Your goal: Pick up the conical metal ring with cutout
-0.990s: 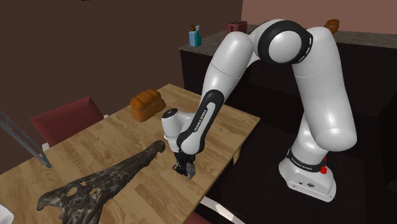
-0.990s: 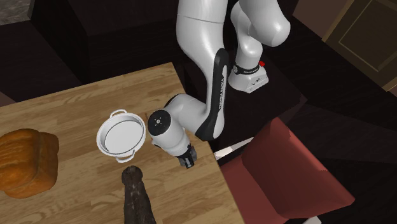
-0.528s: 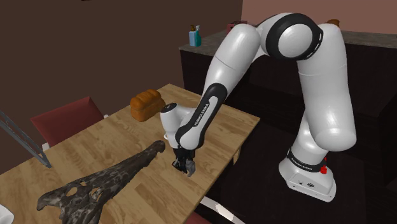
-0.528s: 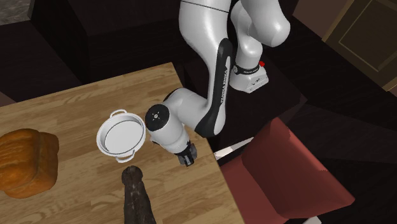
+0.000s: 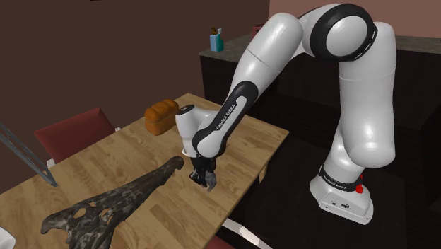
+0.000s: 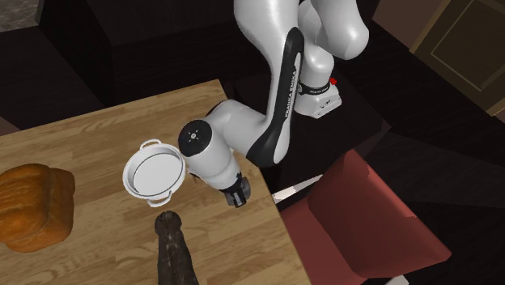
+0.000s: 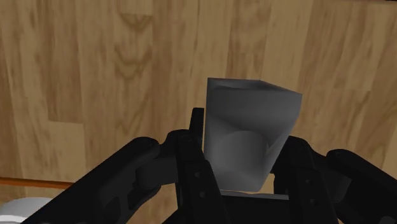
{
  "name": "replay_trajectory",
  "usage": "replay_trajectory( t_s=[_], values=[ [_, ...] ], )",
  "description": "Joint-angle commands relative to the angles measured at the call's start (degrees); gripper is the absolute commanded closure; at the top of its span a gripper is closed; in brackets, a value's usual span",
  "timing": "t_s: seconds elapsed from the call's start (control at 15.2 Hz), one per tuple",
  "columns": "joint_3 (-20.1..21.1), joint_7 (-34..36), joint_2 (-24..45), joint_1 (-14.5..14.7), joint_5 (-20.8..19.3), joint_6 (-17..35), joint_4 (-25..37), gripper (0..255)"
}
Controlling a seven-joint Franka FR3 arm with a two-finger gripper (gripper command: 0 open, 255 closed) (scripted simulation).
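Since a second ago the white arm's elbow has swung higher and the all-black two-finger gripper (image 5: 204,180) has lifted slightly. Its fingers are clamped on the grey conical metal ring (image 7: 251,137), just above the light wooden table (image 5: 99,159). Shoulder view: a dark skull-shaped object (image 5: 106,206) lies at the gripper's 8 o'clock. Farther off, a brown bread loaf (image 5: 161,115) sits at 11 o'clock.

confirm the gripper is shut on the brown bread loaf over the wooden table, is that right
Not the loaf: the wrist view shows the gripper shut on the grey conical ring, over the wooden table. The brown bread loaf lies apart on the table.
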Motion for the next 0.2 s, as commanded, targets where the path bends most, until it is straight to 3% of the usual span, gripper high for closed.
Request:
replay_trajectory(
  t_s=[0.0,0.13],
  values=[
    [0.3,-0.2,-1.5,-0.2,0.5,-1.3,-0.2,255],
    [0.3,-0.2,-1.6,-0.2,0.5,-1.4,-0.2,255]
  ],
)
